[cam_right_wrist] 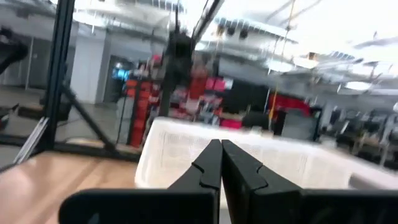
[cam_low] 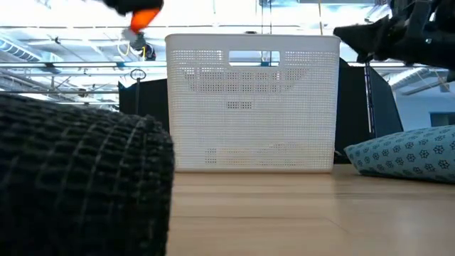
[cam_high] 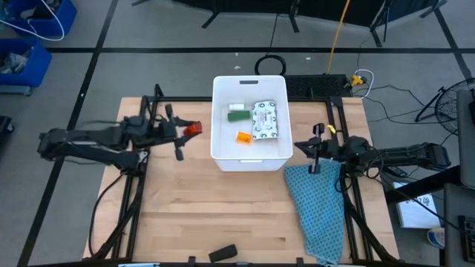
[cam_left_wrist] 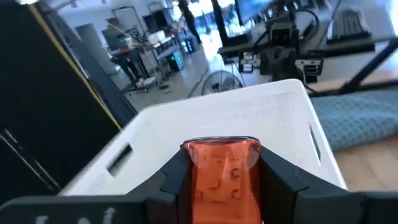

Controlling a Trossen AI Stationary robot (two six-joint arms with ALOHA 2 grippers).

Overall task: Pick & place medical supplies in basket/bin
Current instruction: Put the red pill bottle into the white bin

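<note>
My left gripper [cam_high: 190, 130] hangs in the air just left of the white bin [cam_high: 220, 141], shut on an orange-red bottle [cam_high: 194, 128]; the low view shows that bottle [cam_low: 144, 16] above rim height. Inside the bin lie a speckled white packet [cam_high: 266, 121], a green box [cam_high: 238, 116], a small white item [cam_high: 237, 107] and an orange piece [cam_high: 243, 137]. A black oblong piece [cam_high: 223, 254] lies at the table's near edge. My right gripper [cam_high: 300, 144] is shut and empty beside the bin's right wall, with its fingers [cam_right_wrist: 211, 163] closed together. My left gripper pinches the orange-red bottle [cam_left_wrist: 221, 163] between its two fingers [cam_left_wrist: 179, 180], one on each side of the body. The fingers reach in about level from the table's left. The bottle is lifted clear of the table, pointing toward the bin [cam_left_wrist: 249, 121].
A teal-blue patterned cloth [cam_high: 319, 204] lies on the table's right side, from under my right gripper down to the near edge; it also shows in the low view [cam_low: 409, 153]. A dark meshed object [cam_low: 78, 178] fills the low view's near left. Bare wood lies in front of the bin.
</note>
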